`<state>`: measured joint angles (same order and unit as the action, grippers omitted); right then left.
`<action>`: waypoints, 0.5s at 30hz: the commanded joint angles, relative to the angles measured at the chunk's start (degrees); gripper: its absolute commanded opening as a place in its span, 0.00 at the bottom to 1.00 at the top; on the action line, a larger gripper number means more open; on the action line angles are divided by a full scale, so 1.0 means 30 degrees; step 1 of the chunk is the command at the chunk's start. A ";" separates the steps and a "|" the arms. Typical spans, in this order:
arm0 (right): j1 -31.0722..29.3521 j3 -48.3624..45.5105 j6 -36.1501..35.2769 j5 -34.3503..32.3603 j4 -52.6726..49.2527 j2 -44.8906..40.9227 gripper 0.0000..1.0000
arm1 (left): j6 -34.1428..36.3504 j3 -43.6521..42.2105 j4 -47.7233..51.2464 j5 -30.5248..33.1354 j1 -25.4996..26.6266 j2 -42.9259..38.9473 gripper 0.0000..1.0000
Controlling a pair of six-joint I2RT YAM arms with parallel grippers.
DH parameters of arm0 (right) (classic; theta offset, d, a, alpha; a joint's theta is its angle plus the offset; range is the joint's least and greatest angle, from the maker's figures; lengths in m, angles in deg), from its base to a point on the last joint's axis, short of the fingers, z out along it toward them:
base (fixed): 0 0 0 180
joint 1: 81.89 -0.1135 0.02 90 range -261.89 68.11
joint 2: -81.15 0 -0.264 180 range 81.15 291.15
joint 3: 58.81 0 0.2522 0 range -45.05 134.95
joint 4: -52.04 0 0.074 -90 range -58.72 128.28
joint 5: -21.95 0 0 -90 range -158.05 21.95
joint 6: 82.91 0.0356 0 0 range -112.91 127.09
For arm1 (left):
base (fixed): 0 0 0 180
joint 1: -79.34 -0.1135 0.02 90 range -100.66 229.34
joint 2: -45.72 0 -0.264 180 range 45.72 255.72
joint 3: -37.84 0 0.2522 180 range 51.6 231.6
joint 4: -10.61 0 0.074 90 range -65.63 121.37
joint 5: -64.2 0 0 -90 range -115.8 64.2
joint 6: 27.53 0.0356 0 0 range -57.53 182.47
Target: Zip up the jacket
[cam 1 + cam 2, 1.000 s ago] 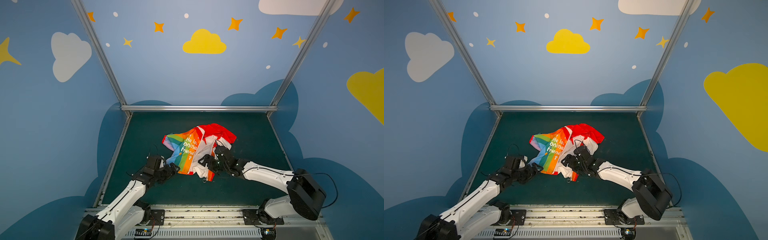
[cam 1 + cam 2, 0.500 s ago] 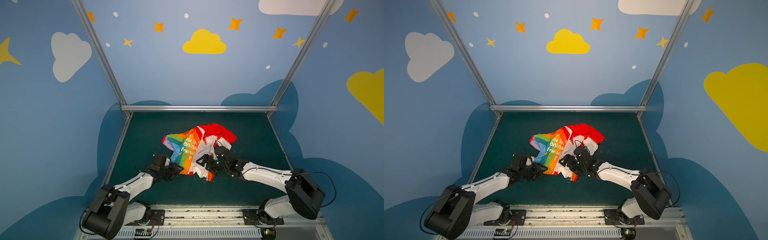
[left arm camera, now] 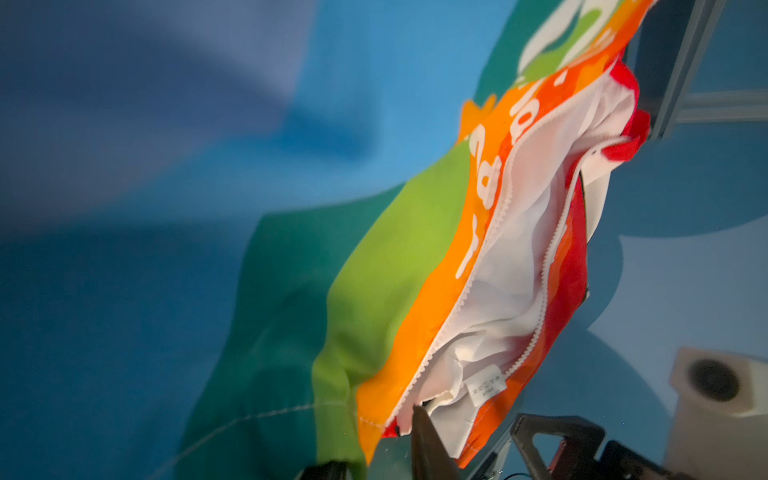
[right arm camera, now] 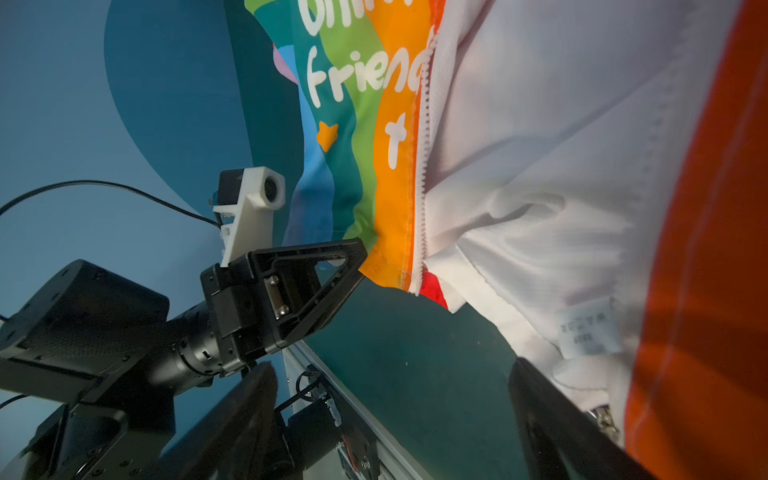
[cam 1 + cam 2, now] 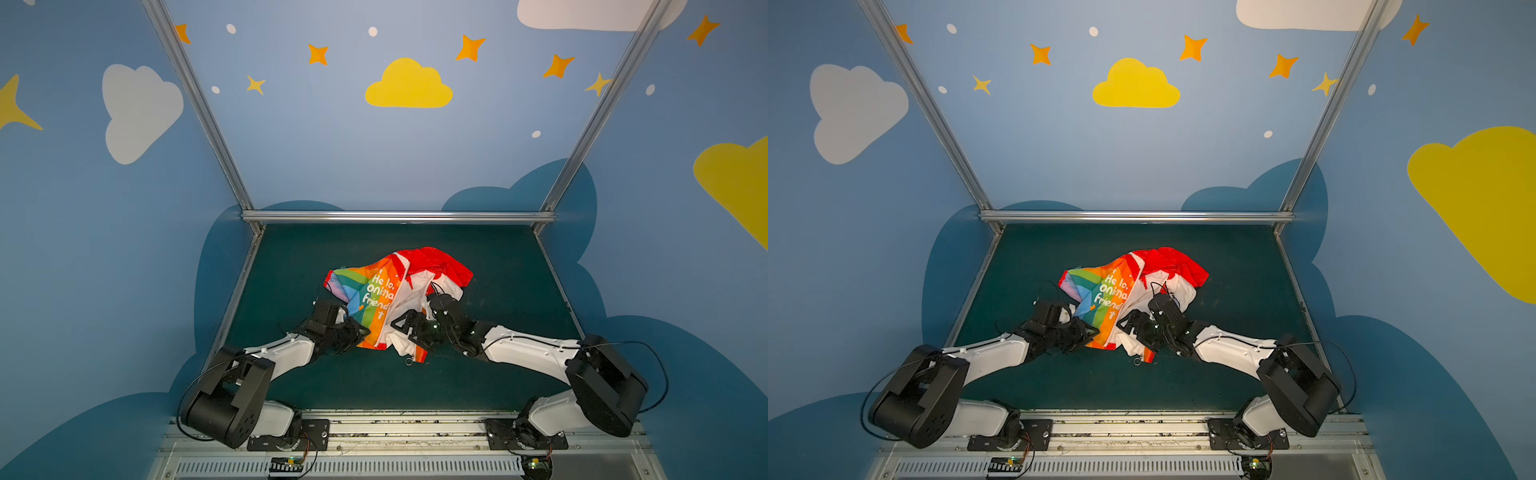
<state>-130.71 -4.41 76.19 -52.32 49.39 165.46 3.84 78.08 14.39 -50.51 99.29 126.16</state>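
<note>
We see the jacket (image 5: 374,291) crumpled on the table (image 5: 353,386), left gripper (image 5: 363,331) clenched on its rainbow hem (image 4: 386,257), right gripper (image 5: 409,334) spread wide at its white lining (image 4: 540,166).

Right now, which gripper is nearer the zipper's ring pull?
Right. The right gripper hangs open right beside the ring pull; the left gripper is at the jacket hem, farther off sideways.

Jacket (image 5: 374,291) on table (image 5: 291,386) between left tool (image 5: 362,332) and right tool (image 5: 409,334)

We see a green mat (image 5: 498,270) between blue walls (image 5: 332,166) with painted clouds (image 5: 408,85); a metal rail (image 5: 399,426) lines its near edge.
</note>
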 commanded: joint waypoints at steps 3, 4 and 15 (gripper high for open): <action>0.0042 -0.0589 0.0721 0.1317 0.3679 0.0958 0.88 | -0.0238 0.0735 -0.0357 -0.1007 0.0032 -0.0468 0.03; 0.0013 -0.0596 0.0931 0.1450 0.4277 0.1208 0.88 | -0.0232 0.0837 0.0024 -0.1034 0.0038 -0.0818 0.03; -0.0119 -0.1623 0.3578 0.2567 1.2533 0.4875 0.69 | -0.1359 0.0382 0.0956 -0.1522 0.0058 -0.3233 0.03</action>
<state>-130.79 -8.82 83.97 -46.05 76.45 178.51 0.98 79.66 16.16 -53.35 99.29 116.63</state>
